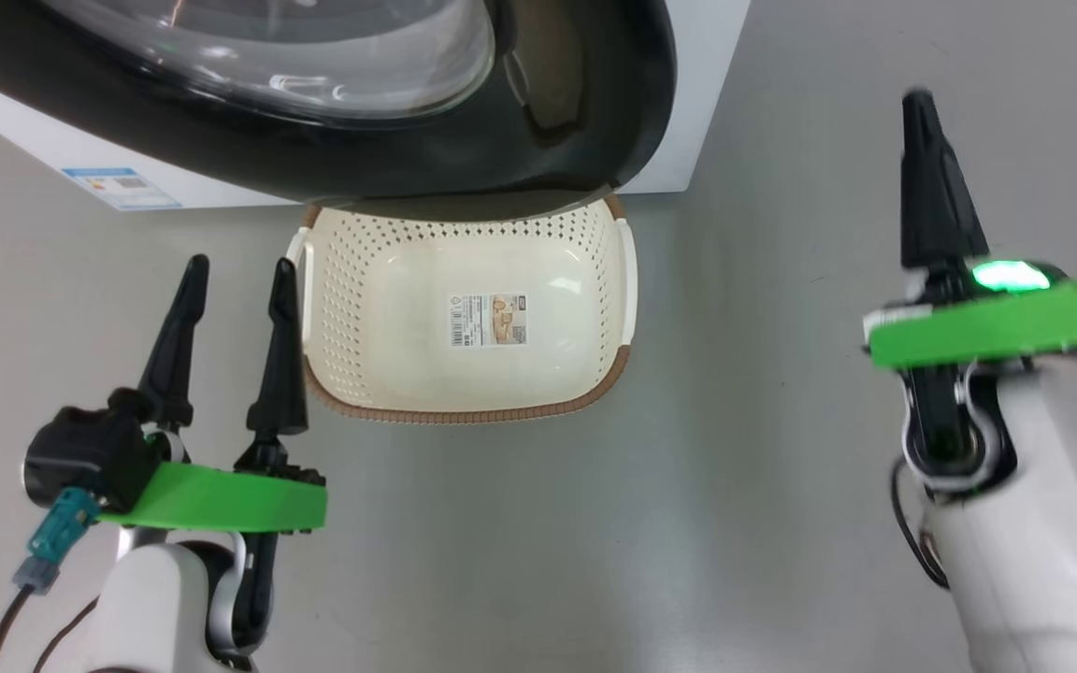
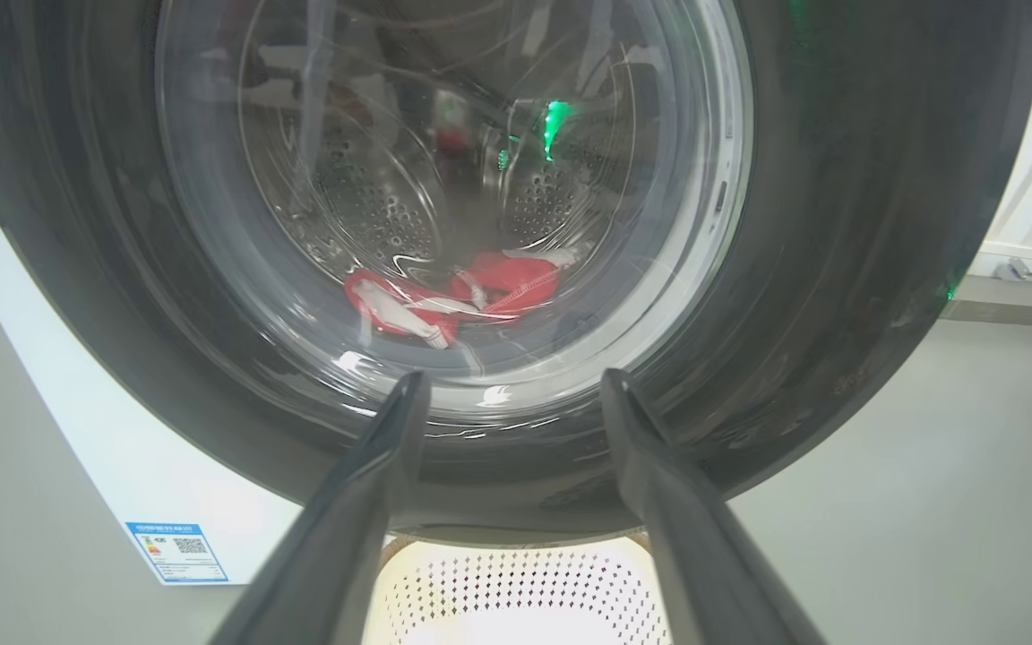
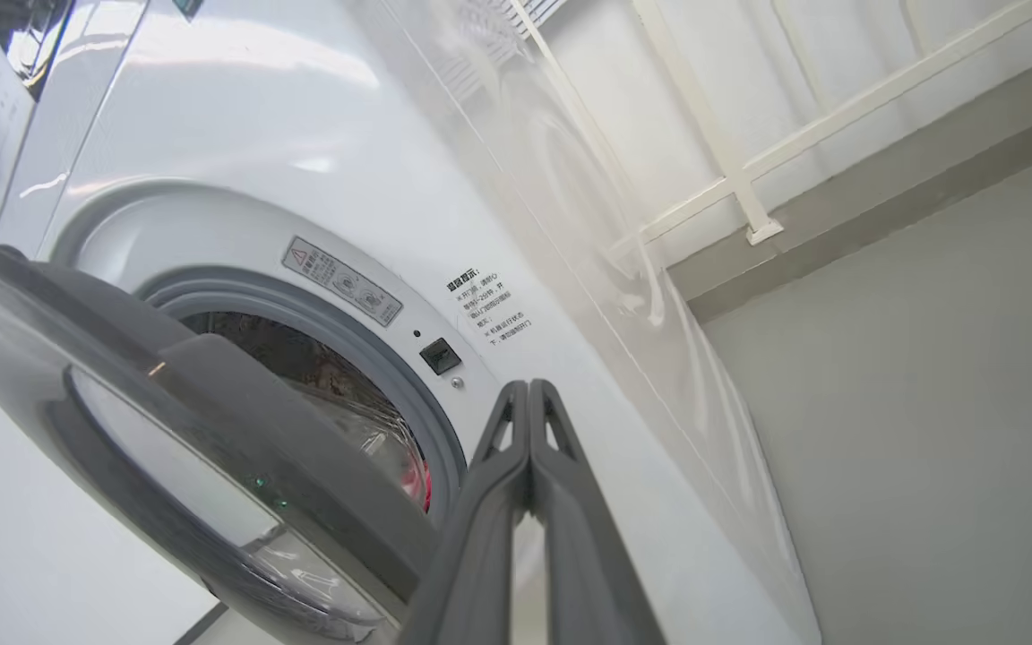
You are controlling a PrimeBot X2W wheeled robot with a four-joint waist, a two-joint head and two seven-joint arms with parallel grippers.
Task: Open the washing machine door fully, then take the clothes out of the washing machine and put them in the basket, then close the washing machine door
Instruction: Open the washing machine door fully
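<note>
We see the left gripper (image 1: 241, 265) and the right gripper (image 1: 920, 107), each with two long black fingers (image 2: 364, 511) tapering to points above a flat bright-green plate (image 1: 221, 497). Behind the plates our forearms (image 1: 1034, 570) are smooth glossy white shells with black and silver joints. A teal plug (image 1: 60, 529) with a dark cable (image 1: 1, 636) sits at the left wrist, a thin black wire (image 1: 903, 523) loops at the right, and a green lamp (image 1: 1009, 276) glows there.

place: laundry corner | evidence: white washing machine (image 3: 238, 134); grey floor (image 1: 595, 561); white railing (image 3: 706, 134)
</note>
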